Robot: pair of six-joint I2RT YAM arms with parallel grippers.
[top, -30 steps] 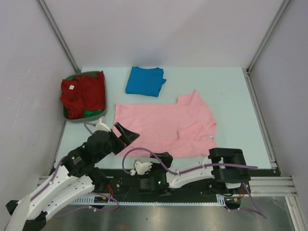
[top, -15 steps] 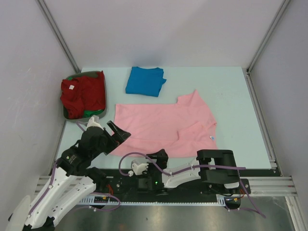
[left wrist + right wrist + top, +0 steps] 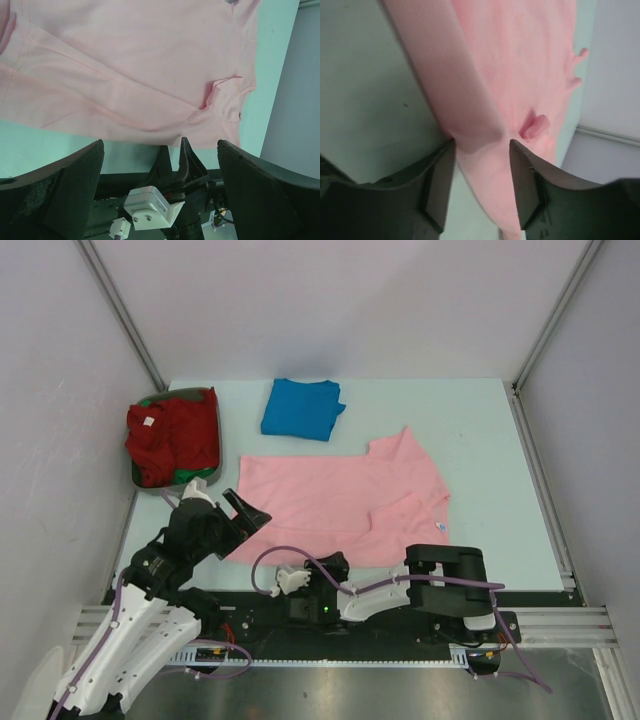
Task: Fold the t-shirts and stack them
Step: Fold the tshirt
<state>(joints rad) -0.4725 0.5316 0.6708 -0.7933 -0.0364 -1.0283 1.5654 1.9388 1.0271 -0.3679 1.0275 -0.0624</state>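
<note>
Right wrist view puts the action closest: the right gripper point(image 3: 481, 145) has its two fingers spread, and the near hem of the pink t-shirt point(image 3: 485, 100) runs into the gap between them. The pads do not look closed on the cloth yet.

From overhead, that gripper point(image 3: 335, 562) sits low at the shirt's 6 o'clock edge, right at the table's point(image 3: 480, 440) near side. The left gripper point(image 3: 250, 512) hangs over the shirt's 8 o'clock corner. Its wrist camera shows its fingers point(image 3: 65, 195) splayed wide above the hem with nothing between them.

The pink t-shirt point(image 3: 340, 500) lies flat in the middle of the table. One sleeve points toward 1 o'clock, and a small puckered fold sits near 4 o'clock.

I'd say the step in hand is briefly gripping the near hem to tug the shirt nearer and straighten it. To do it well, the right fingers should go a touch deeper before pinching so they catch both layers and not just the lip. The left can stay above its corner. The right should then pull gently toward 6 o'clock, so the hem travels straight and the pucker isn't folded in.

Farther back, a bin point(image 3: 150, 489) at 10 o'clock holds a red shirt point(image 3: 172, 437). A folded blue t-shirt point(image 3: 302, 407) at 12 o'clock looks like the start of the stack.
</note>
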